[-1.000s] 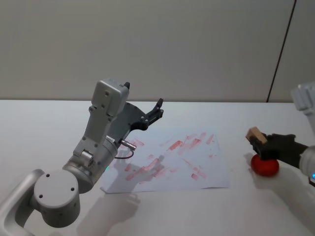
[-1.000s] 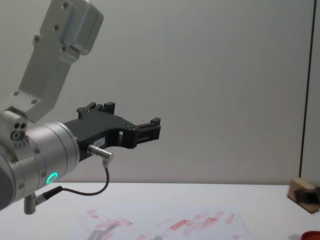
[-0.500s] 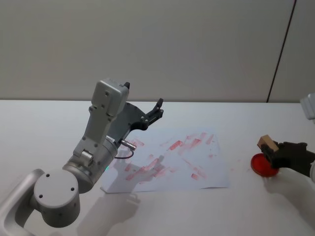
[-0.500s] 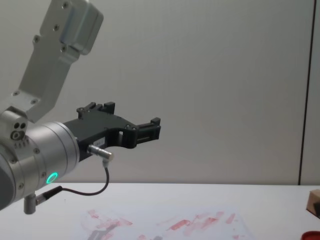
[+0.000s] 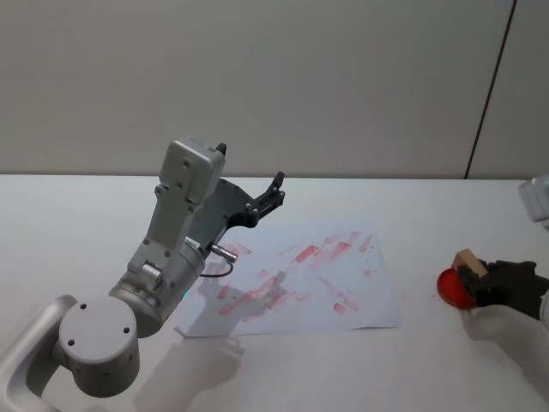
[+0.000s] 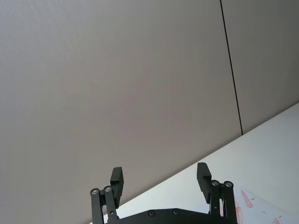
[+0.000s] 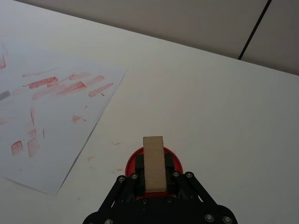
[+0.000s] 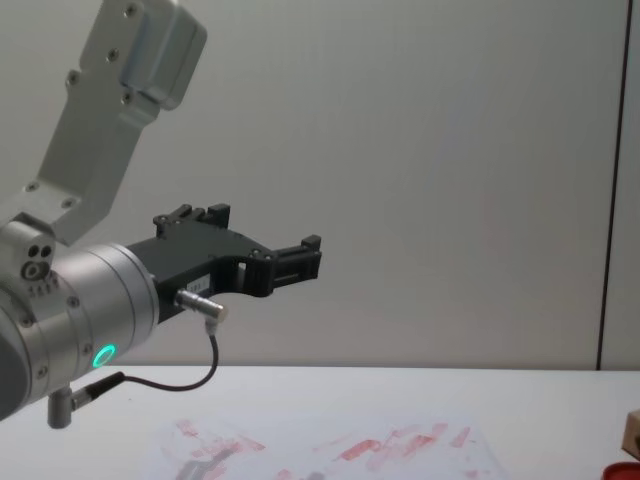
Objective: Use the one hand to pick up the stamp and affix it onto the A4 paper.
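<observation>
Head view: shows the right claw [image 5: 480, 281] at the far right of the table [image 5: 77, 215], pinching the stamp [image 5: 468, 260] and holding it down over the red ink pad [image 5: 453, 288]. Right wrist view: shows the wooden block clamped lengthwise between the fingers [image 7: 138, 164], with the pad's red rim [image 7: 175, 161] peeking out on both sides beneath it, so likely the setting-down of the stamp, though actual contact between block and pad cannot be told. Lies well to the left of the pad, the paper [image 5: 292, 283], already smeared with red marks and flat on the table. To ink the stamp well: press straight down and keep the block's face level, so the ink covers evenly; lift vertically, without dragging, to avoid shifting the pad; then carry across to a bare patch of the sheet, such as its near right corner, and come down square rather than tilted. Worth keeping the grip firm, since a slipping block would smudge. Hangs raised over the paper's left side, the left claw [image 5: 276, 190], spread open and idle, gripping nothing.
</observation>
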{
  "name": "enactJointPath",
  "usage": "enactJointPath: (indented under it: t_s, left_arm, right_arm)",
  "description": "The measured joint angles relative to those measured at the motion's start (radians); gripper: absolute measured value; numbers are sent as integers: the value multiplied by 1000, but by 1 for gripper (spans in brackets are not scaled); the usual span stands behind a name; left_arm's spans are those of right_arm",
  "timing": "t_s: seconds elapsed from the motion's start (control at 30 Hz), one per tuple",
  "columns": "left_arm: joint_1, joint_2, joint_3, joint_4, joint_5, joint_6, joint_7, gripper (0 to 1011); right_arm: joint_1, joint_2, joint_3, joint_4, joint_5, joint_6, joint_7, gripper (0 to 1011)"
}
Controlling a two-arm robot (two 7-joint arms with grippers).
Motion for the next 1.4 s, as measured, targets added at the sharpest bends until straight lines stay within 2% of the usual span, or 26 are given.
enactJointPath:
  t_s: [0.23, 0.33, 0.4, 0.5, 0.53, 0.6, 0.63, 0.73, 0.77, 1.13, 1.4]
  left_arm:
    - [0, 0, 0, 0, 0, 0, 0, 1002]
    - [0, 0, 0, 0, 0, 0, 0, 1003]
    - [0, 0, 0, 0, 0, 0, 0, 1003]
    - [0, 0, 0, 0, 0, 0, 0, 1003]
    - [0, 0, 0, 0, 0, 0, 0, 1002]
    - [0, 0, 0, 0, 0, 0, 0, 1003]
    - [0, 0, 0, 0, 0, 0, 0, 1002]
    - [0, 0, 0, 0, 0, 0, 0, 1002]
    - [0, 0, 0, 0, 0, 0, 0, 1002]
    - [0, 0, 0, 0, 0, 0, 0, 1002]
    - [0, 0, 0, 0, 0, 0, 0, 1003]
  right_arm:
    - [-1, -5, -5, 10, -4, 4, -1, 217]
    - [-1, -7, -6, 13, -5, 5, -1, 250]
    - [-1, -8, -7, 15, -6, 5, -2, 356]
    - [-1, -9, -8, 17, -7, 6, -2, 418]
    - [-1, -9, -8, 17, -7, 6, -2, 480]
    - [-1, -9, -9, 18, -7, 6, -2, 518]
    - [-1, -10, -9, 19, -7, 6, -2, 580]
    - [-1, -10, -9, 20, -7, 6, -3, 639]
    - [-1, -10, -9, 20, -8, 7, -3, 705]
    - [-1, -11, -11, 22, -9, 8, -3, 1001]
    - [-1, -12, -11, 23, -9, 8, -3, 1001]
